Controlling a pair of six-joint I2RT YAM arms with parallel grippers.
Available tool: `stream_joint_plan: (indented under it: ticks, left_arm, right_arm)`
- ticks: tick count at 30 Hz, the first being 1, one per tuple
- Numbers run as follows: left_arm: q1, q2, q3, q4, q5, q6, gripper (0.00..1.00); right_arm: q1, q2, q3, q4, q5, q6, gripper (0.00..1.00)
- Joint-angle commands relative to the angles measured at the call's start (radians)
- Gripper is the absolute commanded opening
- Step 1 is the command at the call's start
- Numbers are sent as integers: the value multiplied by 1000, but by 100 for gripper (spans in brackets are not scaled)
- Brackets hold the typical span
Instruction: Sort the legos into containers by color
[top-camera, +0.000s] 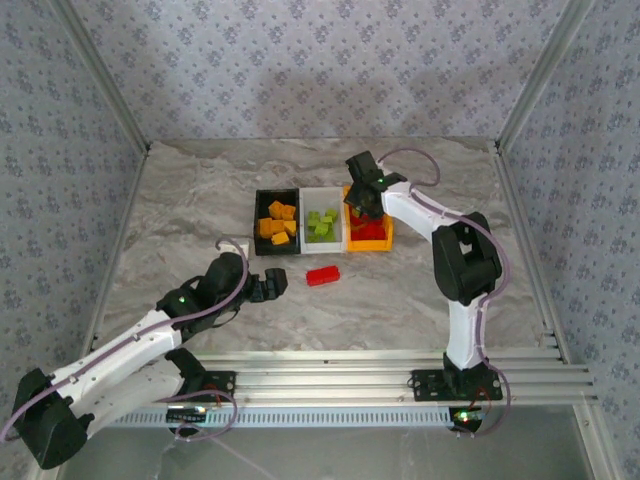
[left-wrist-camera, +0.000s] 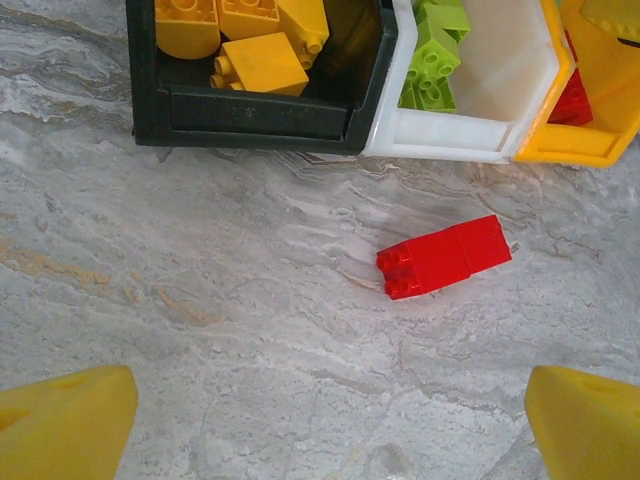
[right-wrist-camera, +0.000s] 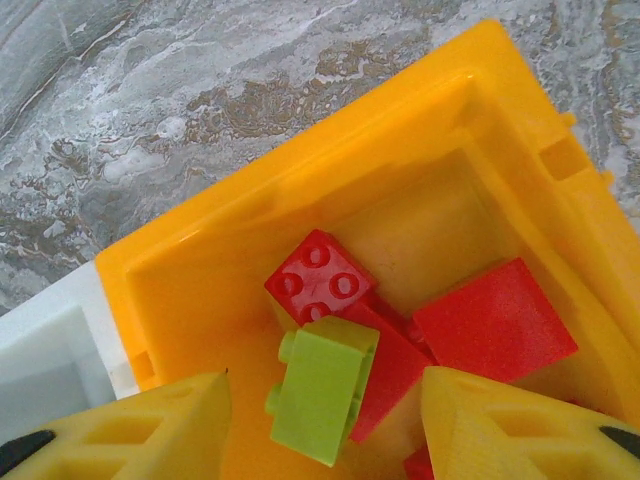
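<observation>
A red lego (top-camera: 323, 275) (left-wrist-camera: 444, 257) lies on the marble table in front of the containers. My left gripper (top-camera: 272, 285) (left-wrist-camera: 328, 400) hovers open just short of it, with bare table between its fingers. My right gripper (top-camera: 362, 205) (right-wrist-camera: 325, 400) reaches down into the orange bin (top-camera: 368, 243) (right-wrist-camera: 300, 180). Its jaws stand apart around a lime green lego (right-wrist-camera: 320, 400) that rests on red legos (right-wrist-camera: 320, 280), with a gap on each side. The black bin (top-camera: 262, 195) (left-wrist-camera: 250, 115) holds orange-yellow legos (top-camera: 278, 222) (left-wrist-camera: 262, 62). The white bin (top-camera: 321, 191) (left-wrist-camera: 500, 100) holds green legos (top-camera: 321, 224) (left-wrist-camera: 432, 60).
The three bins sit joined in a row at the table's middle. Metal frame posts and patterned walls enclose the table (top-camera: 200, 200) on three sides. A rail (top-camera: 400, 365) runs along the near edge by the arm bases.
</observation>
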Motion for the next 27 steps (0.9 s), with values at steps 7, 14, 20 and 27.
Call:
stream_joint_plan:
  ticks: [7, 14, 20, 27]
  left_arm:
    - [25, 12, -16, 11, 21, 4, 99]
    - [37, 4, -17, 4, 26, 9, 99]
    - [42, 6, -21, 7, 28, 10, 99]
    - [45, 6, -19, 6, 32, 9, 99]
  right_arm:
    - [-9, 61, 44, -14, -28, 2, 53]
    - [-11, 69, 32, -6, -35, 5, 43]
    - [-11, 56, 10, 14, -31, 14, 28]
    - [-9, -2, -9, 48, -13, -10, 21]
